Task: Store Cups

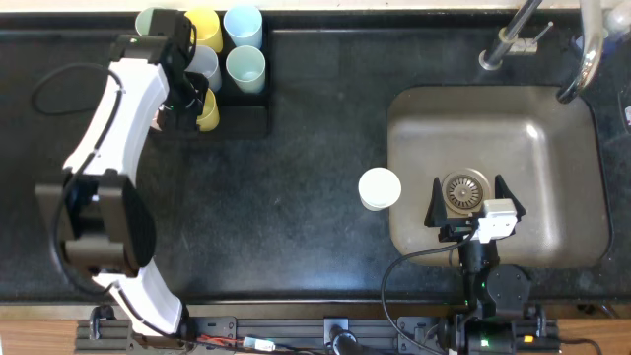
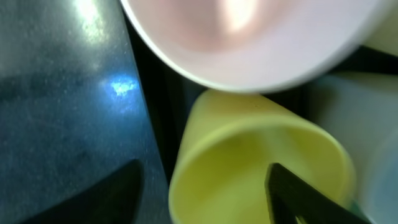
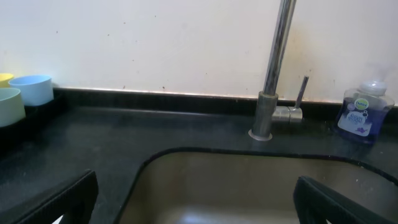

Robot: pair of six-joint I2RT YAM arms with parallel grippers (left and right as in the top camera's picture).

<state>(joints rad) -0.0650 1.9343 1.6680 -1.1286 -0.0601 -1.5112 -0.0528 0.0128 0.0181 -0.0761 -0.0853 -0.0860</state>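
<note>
Yellow cup (image 2: 249, 162) leaned mouth-up in the tray (image 1: 246, 116).
My left gripper (image 2: 205, 190) stood spread, one finger inside its mouth, its long axis tilted off upright.

A kitchen: a steel sink (image 1: 552, 118) sunk into a dark stone bench (image 1: 296, 227), tap (image 3: 277, 68) and soap bottle (image 3: 364, 112) behind the sink, cups (image 1: 245, 67) left of it.

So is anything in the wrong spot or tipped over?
Yes. The white cup sits alone on the counter beside the sink, far from the tray holding the rest. One yellow cup at the tray looks tipped, not upright.
</note>
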